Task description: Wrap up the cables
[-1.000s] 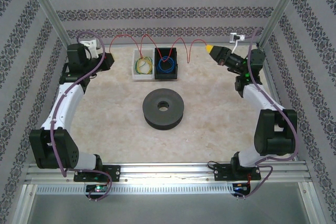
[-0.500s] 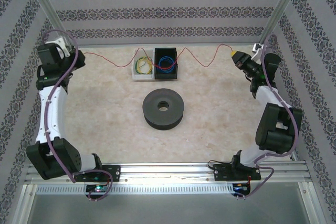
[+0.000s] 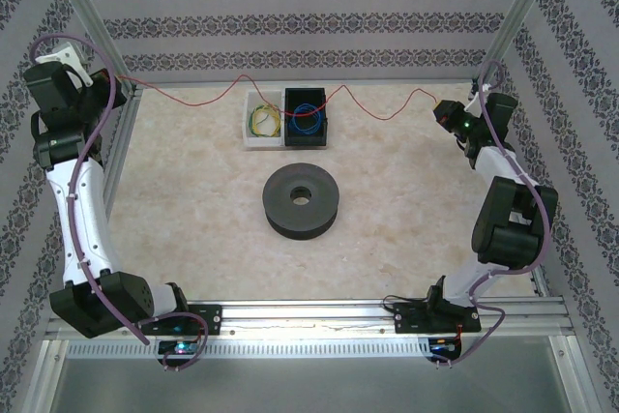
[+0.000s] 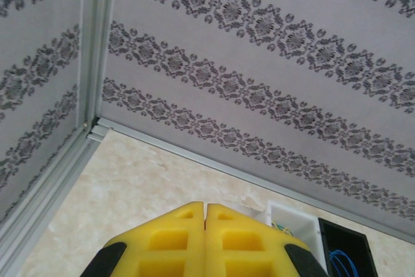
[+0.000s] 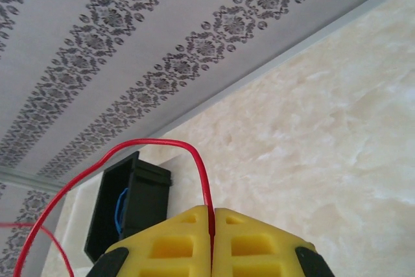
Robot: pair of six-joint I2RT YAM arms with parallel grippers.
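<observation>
Top view: the wire (image 3: 208,96) hangs in shallow waves between the two arms, well above the far part of the worktop (image 3: 193,191). It passes over the white box (image 3: 248,132) and the black box (image 3: 324,118); whether it touches their rims I cannot tell. The spool (image 3: 302,200) sits alone nearer the bases, apart from the strand. The step looks like drawing the wire out before winding it. To do it well, both pinches must hold while the slack is taken up gently, as so thin a strand could slip or snap. The strand should then come down to the spool's groove without snagging a box edge or the coils inside. The left tool (image 3: 102,74) is raised at the far left corner and the right tool (image 3: 443,111) at the far right, each at one end of the wire.

Left wrist: the left tool (image 4: 205,209) is clenched, yellow pads (image 4: 175,238) pressed flat together. Going by the top view, it grips the wire's end.

Right wrist: the right tool (image 5: 212,215) is clenched on the wire (image 5: 149,144), which rises from the seam between the pads and arcs over towards the black box (image 5: 130,205).
</observation>
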